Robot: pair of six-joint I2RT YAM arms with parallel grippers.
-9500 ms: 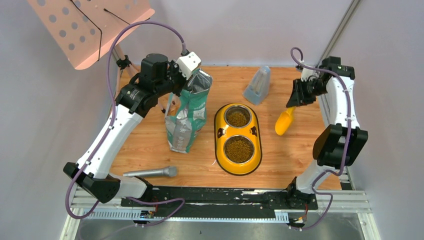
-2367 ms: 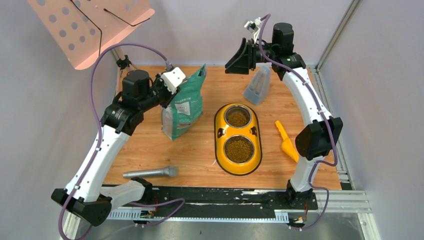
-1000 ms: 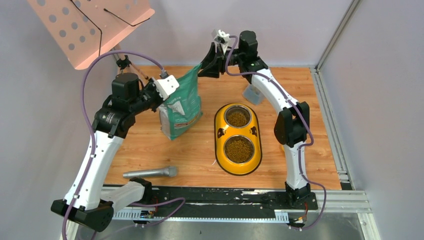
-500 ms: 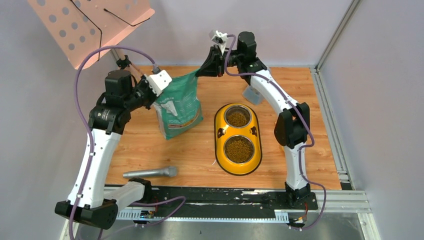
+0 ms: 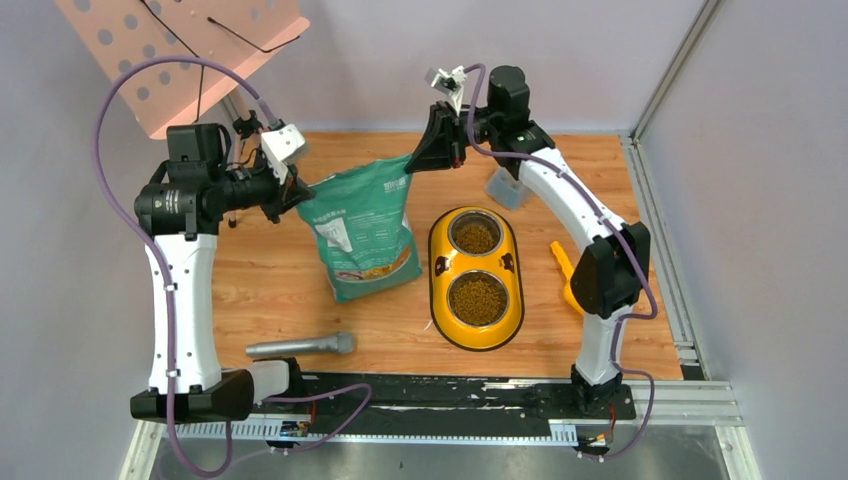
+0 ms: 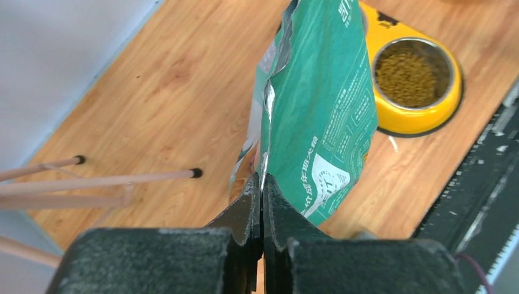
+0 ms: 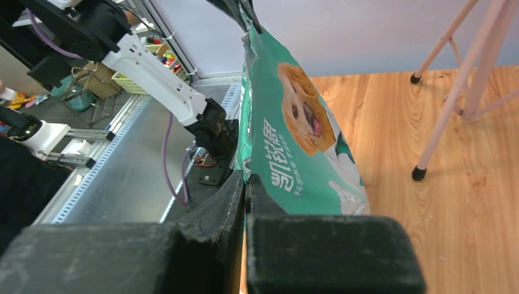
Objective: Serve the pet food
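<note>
With the left gripper and right gripper each clamped on a top corner of the bag, and the pet food lying in the feeder bowls, you risk tearing or dropping a corner if you pull them apart.

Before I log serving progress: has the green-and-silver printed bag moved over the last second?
Yes. The green-and-silver printed bag swung its lower end nearer the yellow double-bowl feeder.

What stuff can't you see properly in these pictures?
Inside the pet food bag: every view shows only its outside, so whether it's empty is hidden.
The yellow scoop: top view, mostly behind the right arm.
The feeder, second bowl: left wrist view, behind the bag.
</note>
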